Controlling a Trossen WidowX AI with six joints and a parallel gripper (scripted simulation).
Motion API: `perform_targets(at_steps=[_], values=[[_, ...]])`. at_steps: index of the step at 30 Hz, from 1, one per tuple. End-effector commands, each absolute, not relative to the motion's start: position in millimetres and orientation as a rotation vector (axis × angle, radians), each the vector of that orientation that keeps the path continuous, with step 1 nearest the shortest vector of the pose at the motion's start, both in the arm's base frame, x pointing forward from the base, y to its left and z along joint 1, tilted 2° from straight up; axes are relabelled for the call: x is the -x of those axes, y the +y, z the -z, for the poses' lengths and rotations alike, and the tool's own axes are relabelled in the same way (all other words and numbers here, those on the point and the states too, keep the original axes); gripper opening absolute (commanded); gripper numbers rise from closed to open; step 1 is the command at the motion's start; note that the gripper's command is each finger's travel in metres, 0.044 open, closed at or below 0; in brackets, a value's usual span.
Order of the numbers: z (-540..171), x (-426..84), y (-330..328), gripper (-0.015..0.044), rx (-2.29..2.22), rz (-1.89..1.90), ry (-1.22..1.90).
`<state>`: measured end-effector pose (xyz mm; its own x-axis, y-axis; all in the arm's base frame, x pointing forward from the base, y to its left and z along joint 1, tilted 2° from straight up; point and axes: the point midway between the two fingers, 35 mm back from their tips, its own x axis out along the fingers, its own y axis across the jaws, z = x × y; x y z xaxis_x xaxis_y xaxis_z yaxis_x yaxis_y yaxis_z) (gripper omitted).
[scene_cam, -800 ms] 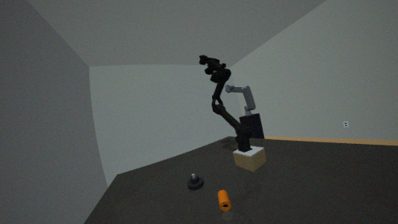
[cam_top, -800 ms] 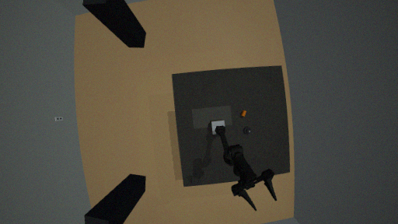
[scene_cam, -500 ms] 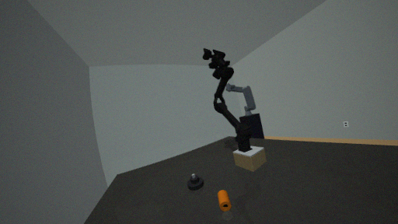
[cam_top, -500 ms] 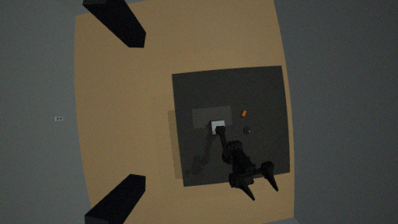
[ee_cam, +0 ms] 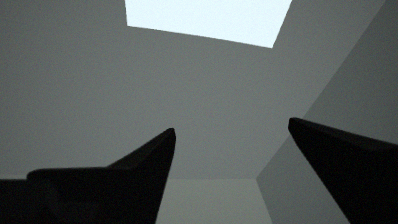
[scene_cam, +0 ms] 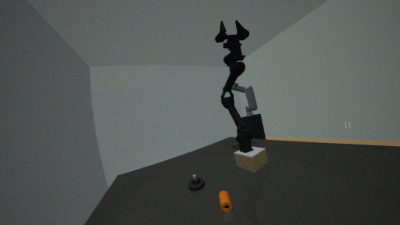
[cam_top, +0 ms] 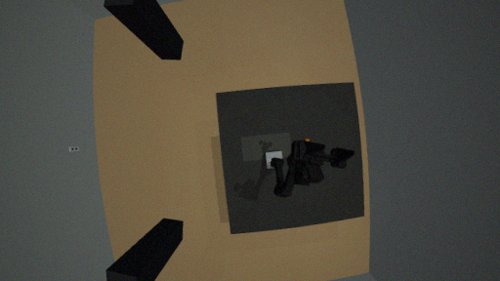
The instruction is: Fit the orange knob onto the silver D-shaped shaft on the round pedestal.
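The orange knob (scene_cam: 224, 198) (cam_top: 307, 140) lies on its side on the dark mat, with a dark hole in the end that faces the exterior view; the hole's flat side cannot be made out. The silver shaft (scene_cam: 194, 176) stands upright on the round dark pedestal (scene_cam: 196, 185), behind and left of the knob in that view. In the top view the arm hides the pedestal. My gripper (scene_cam: 229, 22) (ee_cam: 230, 128) is open and empty, high above both, with its fingers pointing up. The wrist view shows only ceiling, walls and a bright panel between and above the fingers.
My arm stands on a wooden block (scene_cam: 245, 162) with a white top (cam_top: 270, 154), behind the knob and pedestal in the exterior view. A grey jointed shape (scene_cam: 251, 98) stands farther back. Two black beams (cam_top: 151, 29) (cam_top: 151, 249) show at the left in the top view.
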<state>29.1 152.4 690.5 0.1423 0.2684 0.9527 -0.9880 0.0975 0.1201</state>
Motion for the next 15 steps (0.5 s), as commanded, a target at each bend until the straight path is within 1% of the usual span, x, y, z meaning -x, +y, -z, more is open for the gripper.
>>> perform_targets(at_steps=[1, 7, 15], values=[[-661.5, -53.2, 219.4, 0.044, -0.792, -1.162, -0.83], [-615.3, -86.5, 288.4, 0.044, -0.515, -1.129, -0.685], [-526.1, -143.0, 356.5, 0.044, -0.136, -1.061, -0.455]])
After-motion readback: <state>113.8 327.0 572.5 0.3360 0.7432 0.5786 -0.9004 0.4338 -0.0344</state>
